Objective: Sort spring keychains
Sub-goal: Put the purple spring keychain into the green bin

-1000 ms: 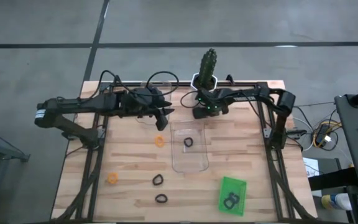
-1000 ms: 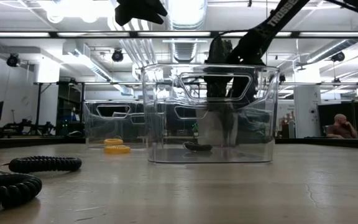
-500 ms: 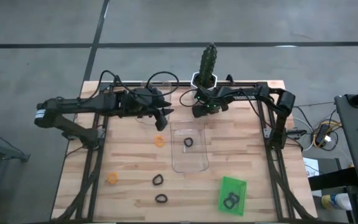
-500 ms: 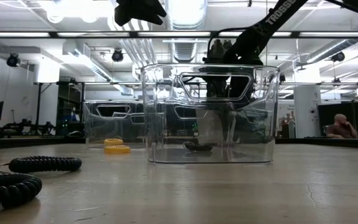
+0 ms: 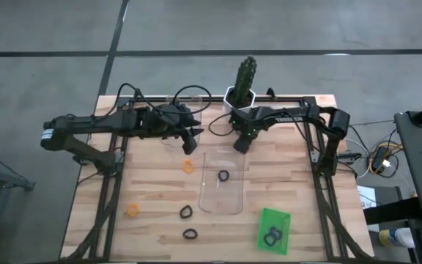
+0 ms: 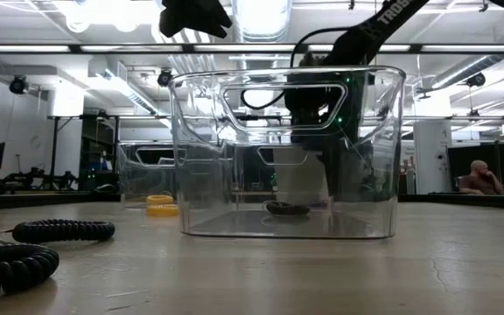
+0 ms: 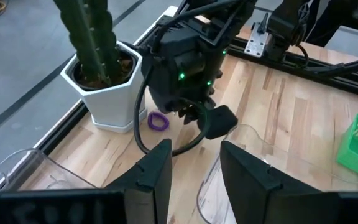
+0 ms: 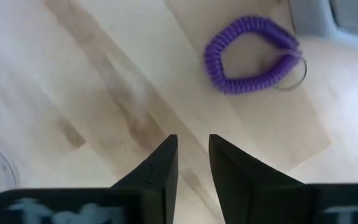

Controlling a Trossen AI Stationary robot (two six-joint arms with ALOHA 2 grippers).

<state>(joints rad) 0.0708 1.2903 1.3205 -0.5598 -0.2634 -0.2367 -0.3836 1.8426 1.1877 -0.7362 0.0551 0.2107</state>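
A clear tray (image 5: 222, 192) stands flat mid-table with one black spring keychain (image 5: 223, 176) on its floor. My right gripper (image 5: 242, 144) hangs just behind the tray's far wall (image 6: 322, 140), fingers pointing down and narrowly open (image 8: 193, 140). A purple keychain (image 8: 253, 55) lies on the table by the cactus pot (image 7: 107, 93). My left gripper (image 5: 193, 139) hovers open over a second clear tray (image 6: 151, 175). Orange keychains (image 5: 188, 166) (image 5: 132, 210) and black ones (image 5: 186, 212) (image 5: 190, 235) lie loose on the table. My right gripper stands at the far rim (image 7: 244, 130) of the clear tray, coming from above and from the far side. Nothing is between its fingers. Whether a finger (image 7: 219, 121) touches the rim, I cannot tell. The tray rests flat on the table.
A green tray (image 5: 274, 229) with black keychains sits near the table's near right corner. The cactus (image 5: 246, 77) stands at the far edge. Cables trail across the far side behind both arms. Bare wood lies right of the clear tray.
My right gripper has moved slightly toward the near edge, behind the clear tray. The tray has slid along the table toward the near edge, with the black keychain still inside. My left arm has kept still.
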